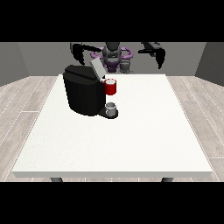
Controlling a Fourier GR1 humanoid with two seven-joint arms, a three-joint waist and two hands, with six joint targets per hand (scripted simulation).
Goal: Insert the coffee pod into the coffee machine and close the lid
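A black coffee machine (pixel 83 92) stands on the white table (pixel 131 131), left of centre and toward the back. Its grey lid (pixel 97 68) is tilted up and open. A red part (pixel 111 87) sticks out at the machine's front, and a small grey cup (pixel 111 107) sits on the drip base below it. I cannot make out a separate coffee pod. The hand at the view's left (pixel 79 50) hangs in the air behind and above the machine, holding nothing. Far from the machine, the hand at the view's right (pixel 159 56) is raised over the table's back edge, also holding nothing.
The robot's torso (pixel 113 54) stands behind the table's far edge. The table's white top stretches wide in front of and to the right of the machine. A wooden floor surrounds the table.
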